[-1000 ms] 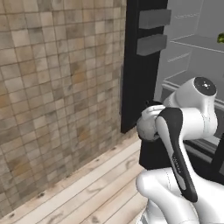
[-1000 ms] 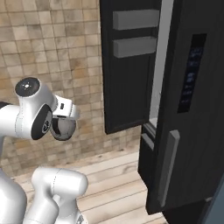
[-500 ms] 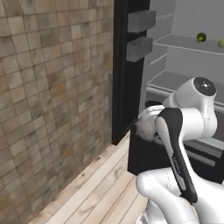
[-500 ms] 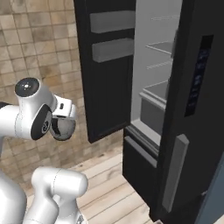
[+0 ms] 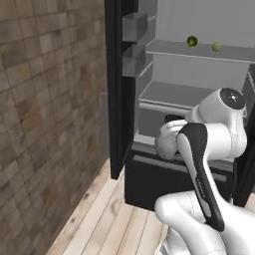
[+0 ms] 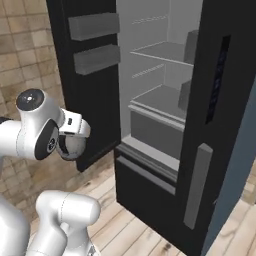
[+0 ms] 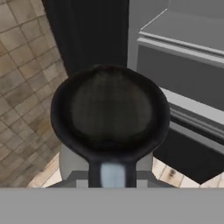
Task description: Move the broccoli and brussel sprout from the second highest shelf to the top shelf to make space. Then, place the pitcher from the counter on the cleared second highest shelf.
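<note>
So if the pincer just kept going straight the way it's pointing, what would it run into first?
Apart from the pitcher it holds, probably the fridge's lower front below the second highest shelf, near the open door's edge; depth is unclear.

The broccoli [image 5: 191, 41] lies left of the brussel sprout [image 5: 216, 46] on the top shelf [image 5: 169, 49]. The second highest shelf [image 5: 164, 94] lies below. The pitcher [image 5: 167, 144] hangs before the fridge.

We find no readable text, label, brand, number or sign anywhere in these views. The black fridge door [image 6: 95, 80] ahead of the gripper is plain, and the dark panel strip [image 6: 218, 80] on the other door, farther off to the gripper's side, carries faint marks too small for us to read.
</note>
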